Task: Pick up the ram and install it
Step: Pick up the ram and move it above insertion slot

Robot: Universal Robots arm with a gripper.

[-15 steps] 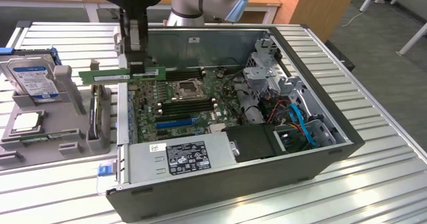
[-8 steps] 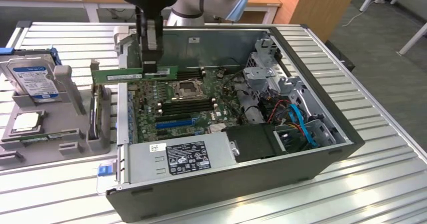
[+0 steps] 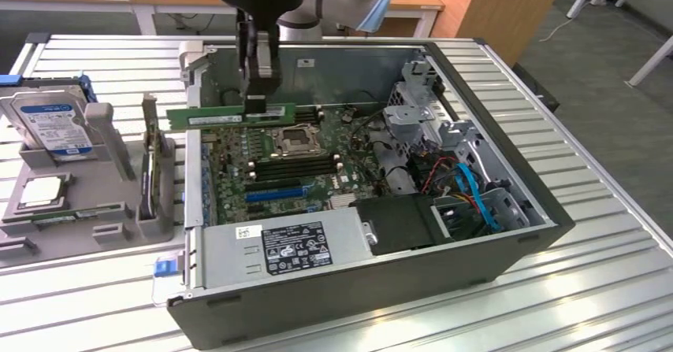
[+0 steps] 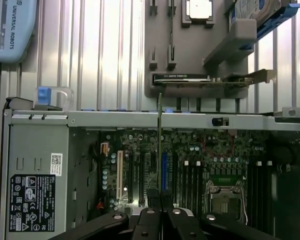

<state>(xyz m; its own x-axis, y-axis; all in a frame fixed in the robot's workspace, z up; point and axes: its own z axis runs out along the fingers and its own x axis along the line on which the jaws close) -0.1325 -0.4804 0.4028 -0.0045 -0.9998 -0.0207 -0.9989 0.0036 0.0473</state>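
The ram (image 3: pixel 226 116) is a long green stick, held level in the air above the motherboard (image 3: pixel 284 159) inside the open computer case (image 3: pixel 505 163). My gripper (image 3: pixel 258 109) comes down from above and is shut on the stick near its end at the exterior view's right. In the wrist view the ram (image 4: pixel 160 145) shows edge-on as a thin line running out from my gripper (image 4: pixel 161 206) over the board. It hangs over the back part of the board, just behind the processor socket (image 3: pixel 295 139). The black memory slots (image 3: pixel 299 167) lie in front of that socket.
A grey fixture tray (image 3: pixel 105 187) at the exterior view's left holds a hard drive (image 3: pixel 58 127), a square processor chip (image 3: pixel 40 190), an upright card (image 3: pixel 153 163) and another green stick (image 3: pixel 79 213). The power supply (image 3: pixel 284 246) fills the case's front. Blue and red cables (image 3: pixel 474 194) sit at its right.
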